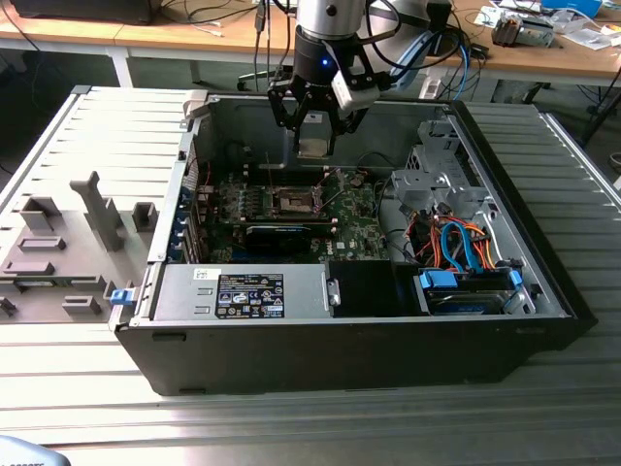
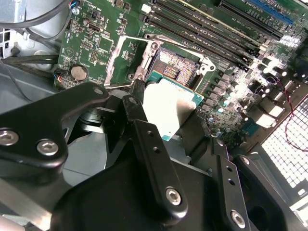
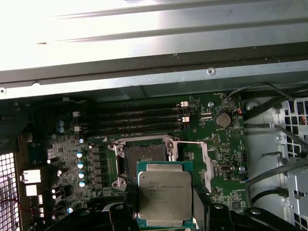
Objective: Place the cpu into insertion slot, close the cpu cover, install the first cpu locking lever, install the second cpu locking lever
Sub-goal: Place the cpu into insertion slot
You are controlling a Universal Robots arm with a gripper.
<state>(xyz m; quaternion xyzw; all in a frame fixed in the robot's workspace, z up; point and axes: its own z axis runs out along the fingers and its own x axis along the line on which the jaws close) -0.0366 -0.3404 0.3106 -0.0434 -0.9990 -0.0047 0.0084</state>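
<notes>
My gripper [image 1: 316,151] hangs inside the open computer case, shut on the cpu [image 1: 316,141], a flat silver-topped chip with a green edge. It holds the chip level above the green motherboard, just off the insertion slot [image 1: 294,202]. In both wrist views the cpu [image 2: 171,108] [image 3: 164,195] sits between my black fingers [image 2: 144,130], beside the bare insertion slot [image 2: 174,67] [image 3: 144,156] with its brownish pin field. The cpu cover [image 2: 111,61] [image 3: 208,162] is swung open to one side of the socket. A thin locking lever [image 3: 192,142] stands free next to it.
The case wall [image 1: 320,359] surrounds the board. A drive cage with orange and blue cables [image 1: 456,238] fills the exterior view's right. A black card [image 1: 281,233] and a labelled metal box [image 1: 243,291] lie near the front. Long memory slots [image 3: 139,118] run beside the socket. A grey fixture tray [image 1: 68,243] sits outside.
</notes>
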